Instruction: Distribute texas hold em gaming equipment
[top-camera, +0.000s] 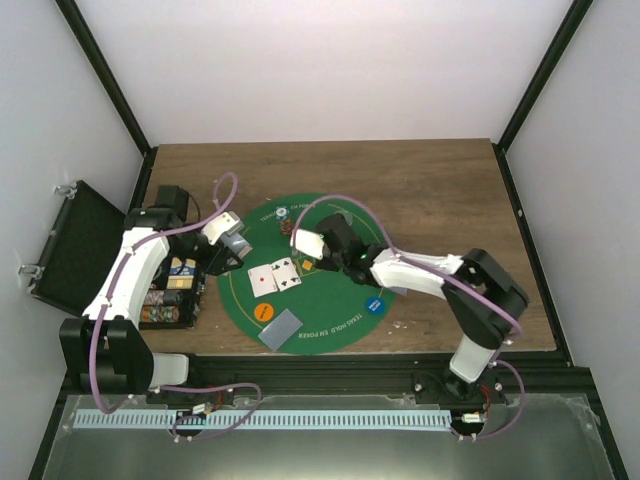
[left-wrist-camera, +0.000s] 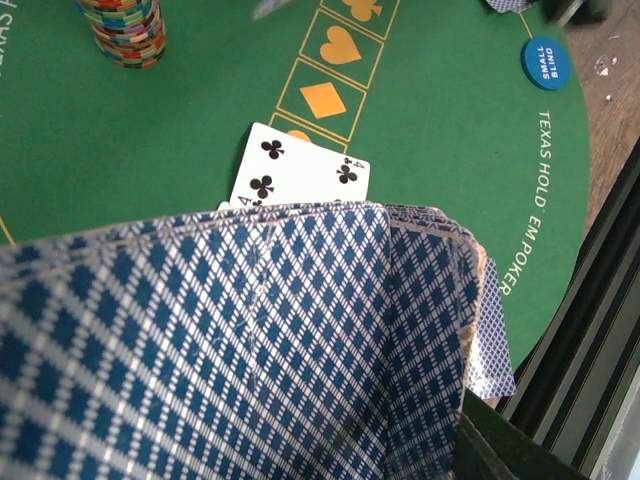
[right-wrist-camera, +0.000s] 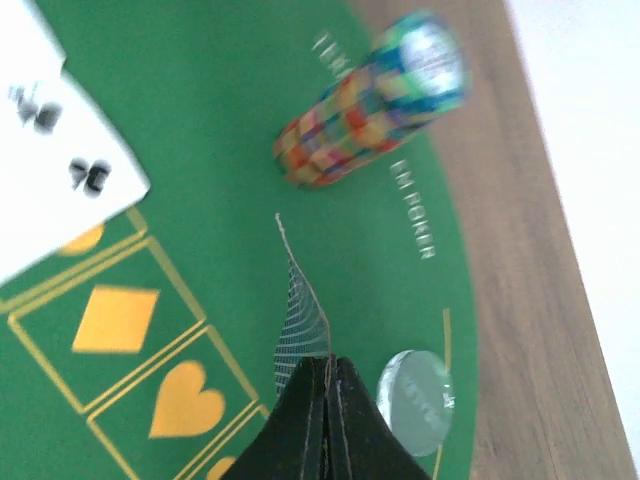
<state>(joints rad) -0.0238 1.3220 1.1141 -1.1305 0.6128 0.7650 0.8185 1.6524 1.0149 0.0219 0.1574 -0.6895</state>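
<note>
right fingers pinched shut on one card, edge-on over the green mat, near the chip stack. left fingers grip the deck. Suggest it turns the card flat, lowers it beside the face-up cards without overlap, then releases.

Two face-up cards, one the four of clubs, lie side by side at 9 o'clock on your green mat. A face-down card sits at 7, an orange disc at 8, a blue disc at 4, a chip stack at 11. The left end effector grips the blue-backed deck; the right end effector pinches a single card.
</note>
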